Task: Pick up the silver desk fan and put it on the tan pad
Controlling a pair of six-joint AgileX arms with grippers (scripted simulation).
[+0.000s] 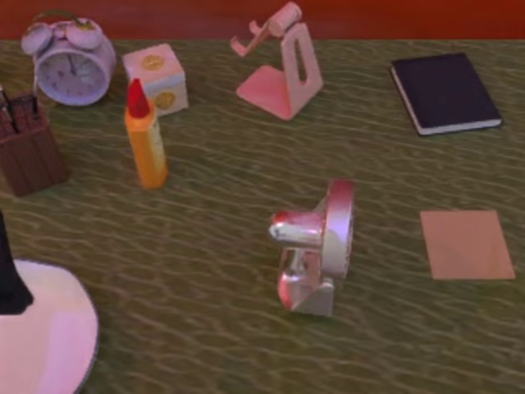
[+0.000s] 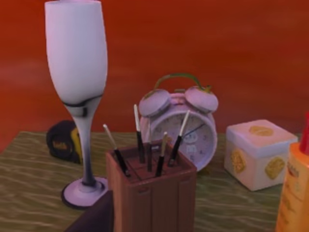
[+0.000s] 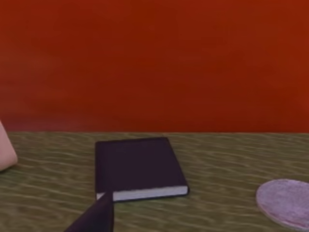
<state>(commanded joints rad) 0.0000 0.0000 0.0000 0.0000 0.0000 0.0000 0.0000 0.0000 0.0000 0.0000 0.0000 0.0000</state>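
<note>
Silver desk fan (image 1: 316, 250) stands untouched near the middle of the table (image 1: 205, 287), its ring-shaped head turned toward the tan pad (image 1: 466, 244), which lies flat and bare well apart on the table's right side; nothing has been lifted yet, so I judge the task is at its very start. Neither of my tools shows in the top view, and each wrist view gives only a dark sliver at its lower edge, so I cannot tell whether either tool is released or clenched. My right wrist view faces the dark navy notebook (image 3: 137, 166) beyond the pad, not the fan, which suggests that arm is parked. My left wrist view shows what the top view crops or flattens: a tall white glass (image 2: 79, 92), a tape measure (image 2: 63, 140) behind it, a wooden brush holder (image 2: 152, 193) and the twin-bell alarm clock (image 2: 181, 130).
</note>
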